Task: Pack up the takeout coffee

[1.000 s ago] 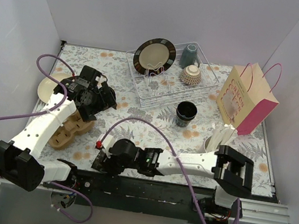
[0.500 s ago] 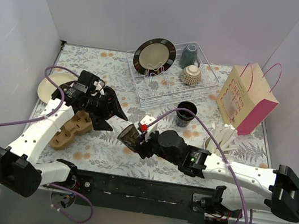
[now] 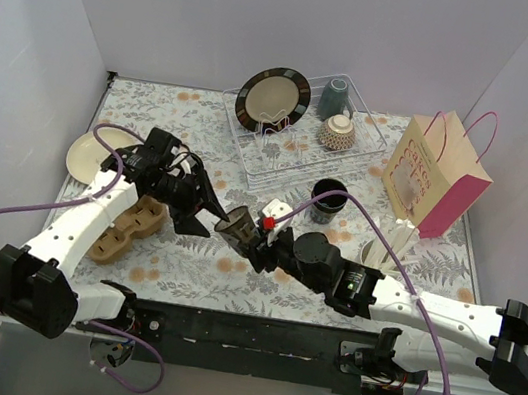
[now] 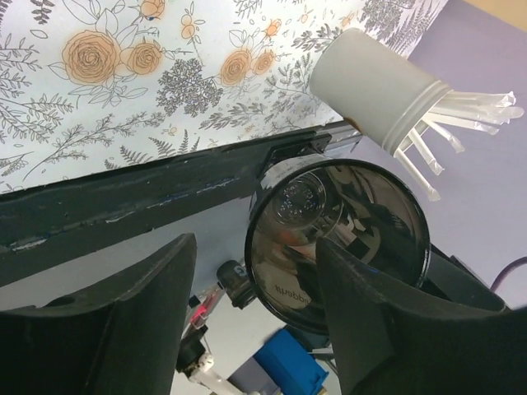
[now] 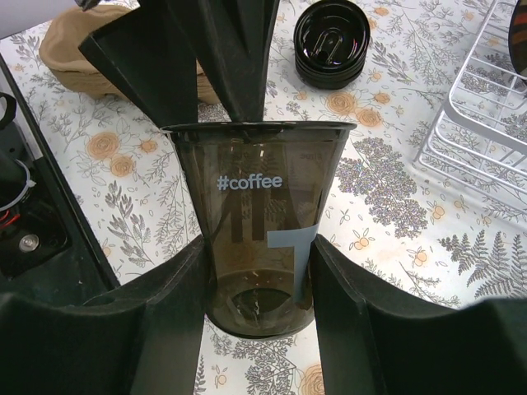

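right gripper point(image 5: 259, 280): clamped on cup point(image 5: 259, 197) | left gripper point(image 4: 251, 276): jaws spread wide, facing cup mouth | change: left gripper and cup closer together than half a second ago

Cup point(image 3: 236, 224) right of carrier point(image 3: 122, 230) (lids point(image 5: 332, 41) behind).

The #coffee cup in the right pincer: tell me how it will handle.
The #coffee cup looks empty in the left wrist view, so probably light. Its wall seems thin and glossy; a hard squeeze may dent it. It tapers toward the base, where the right pincer holds it, so it might slip.
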You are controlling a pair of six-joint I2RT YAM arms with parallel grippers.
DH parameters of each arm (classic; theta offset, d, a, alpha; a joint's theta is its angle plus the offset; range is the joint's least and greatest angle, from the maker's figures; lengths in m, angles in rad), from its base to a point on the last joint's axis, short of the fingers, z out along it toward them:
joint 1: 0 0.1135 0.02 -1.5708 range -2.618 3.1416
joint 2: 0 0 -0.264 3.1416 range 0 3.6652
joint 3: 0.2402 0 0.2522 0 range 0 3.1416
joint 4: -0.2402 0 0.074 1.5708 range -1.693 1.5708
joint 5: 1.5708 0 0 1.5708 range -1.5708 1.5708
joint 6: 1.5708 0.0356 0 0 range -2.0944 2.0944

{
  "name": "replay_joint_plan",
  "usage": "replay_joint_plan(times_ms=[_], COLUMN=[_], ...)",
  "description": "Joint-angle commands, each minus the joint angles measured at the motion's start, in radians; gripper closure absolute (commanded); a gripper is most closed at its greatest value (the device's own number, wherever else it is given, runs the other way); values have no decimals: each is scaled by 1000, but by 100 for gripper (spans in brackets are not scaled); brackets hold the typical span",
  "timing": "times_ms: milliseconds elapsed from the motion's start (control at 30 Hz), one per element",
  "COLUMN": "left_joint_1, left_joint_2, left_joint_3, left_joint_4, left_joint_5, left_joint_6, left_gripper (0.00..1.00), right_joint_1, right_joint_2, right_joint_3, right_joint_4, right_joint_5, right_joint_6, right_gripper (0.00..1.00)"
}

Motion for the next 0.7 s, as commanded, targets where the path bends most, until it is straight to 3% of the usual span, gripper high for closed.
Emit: replay_joint_plan(times_ms=[0,200,300,433,533,600,667], left_joint_1=[4,3,3,3,-12,-52,-104], left_joint_2=[-25,-48,-46,-40,-11,23,53], left_joint_3=[-51,-103,-127,-114,-48,1,23], left_joint_4=[70,152,207,244,264,307,366], left_joint_5=[102,125,164,123,-6,-103,-167], left_joint_6=[-36,-75,-99,-92,-27,5,8], left_gripper=[47,76,98,100,100,100,100], right_joint_1=[-3,-2,-2,-2,-3,-2,-2], right_joint_2=[-15,-2,2,-2,-30,-54,-97], right_joint_3=[10,24,35,85,168,225,269], right_joint_4=[73,65,49,-92,-283,-382,-492], right_joint_5=[10,-10,-14,32,53,62,73], right_joint_6=[-14,-21,-18,3,65,123,173], right_gripper=[51,51,49,23,17,5,1])
